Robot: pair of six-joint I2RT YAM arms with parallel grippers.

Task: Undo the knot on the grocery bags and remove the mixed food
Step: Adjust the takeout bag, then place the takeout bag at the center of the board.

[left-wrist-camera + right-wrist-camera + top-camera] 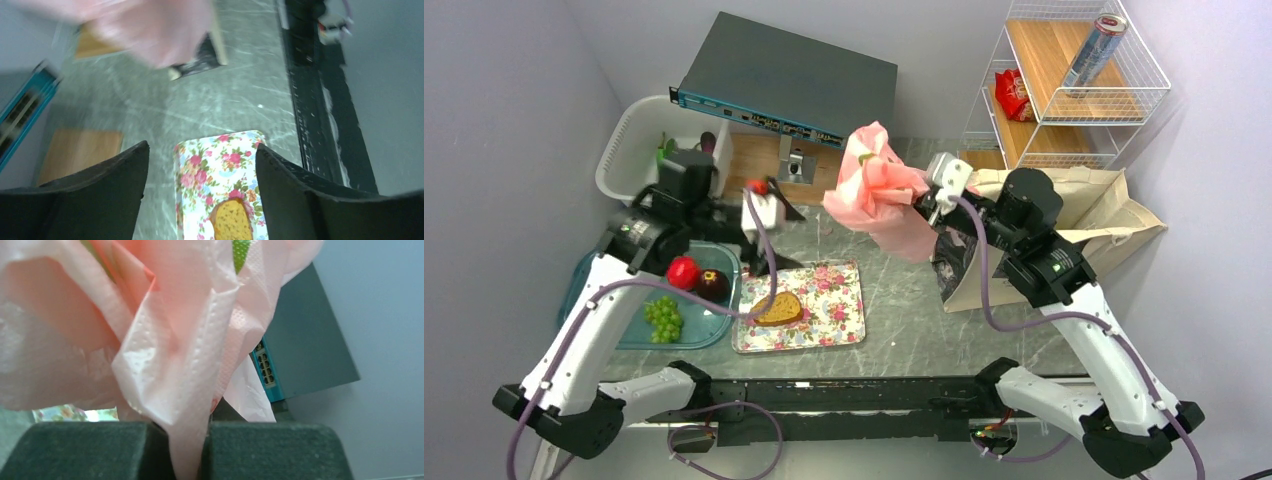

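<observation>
The thin pink plastic bag [879,190] hangs lifted above the table's middle. My right gripper [927,197] is shut on a bunched fold of it, and the plastic [165,340] runs down between the fingertips of that gripper [192,440]. Something green [240,252] shows through the plastic; the knot itself I cannot make out. The beige canvas tote [1089,205] lies under my right arm. My left gripper [781,235] stands open and empty [202,146] over the far end of the floral tray [215,165]. A bread slice [779,310] lies on that tray.
A teal tray [599,290] at left holds a red apple [683,271], dark plum [714,284] and green grapes [663,318]. A small red item [759,186] shows beside my left gripper. Behind are a white basket [629,150], network switch [784,75] and wire shelf [1144,70] with can and snack packet.
</observation>
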